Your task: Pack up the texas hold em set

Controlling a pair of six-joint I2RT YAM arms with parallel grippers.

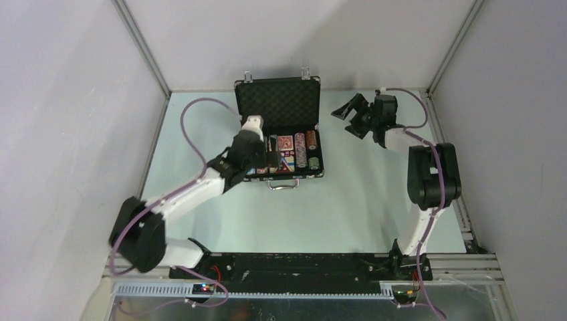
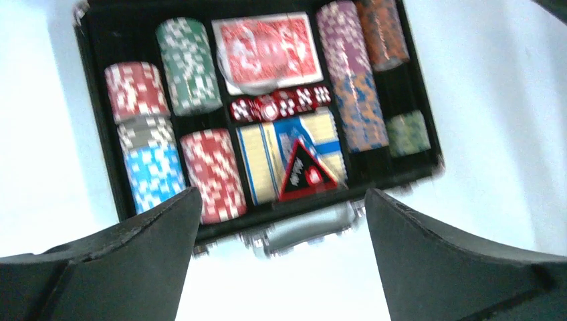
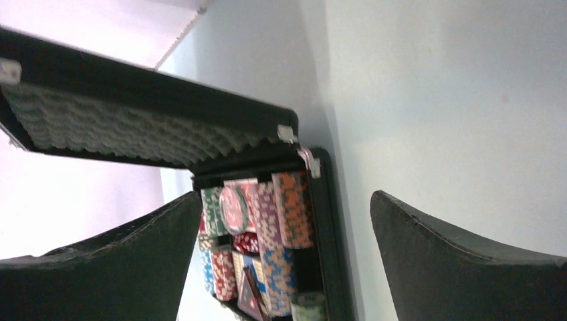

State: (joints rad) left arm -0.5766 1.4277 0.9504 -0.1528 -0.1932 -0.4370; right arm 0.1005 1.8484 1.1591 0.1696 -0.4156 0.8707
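The black briefcase lies open at the table's back middle, its foam-lined lid upright and its silver handle toward me. Inside lie striped chip stacks, red-backed cards, red dice and a blue-and-cream card box. A round disc rests on the cards. My left gripper hovers over the case's front left, open and empty; in its wrist view the left gripper frames the handle. My right gripper stands open to the right of the lid, also empty.
White enclosure walls with metal corner posts close in the back and sides. The right arm's elbow stands near the table's right edge. A purple cable loops left of the case.
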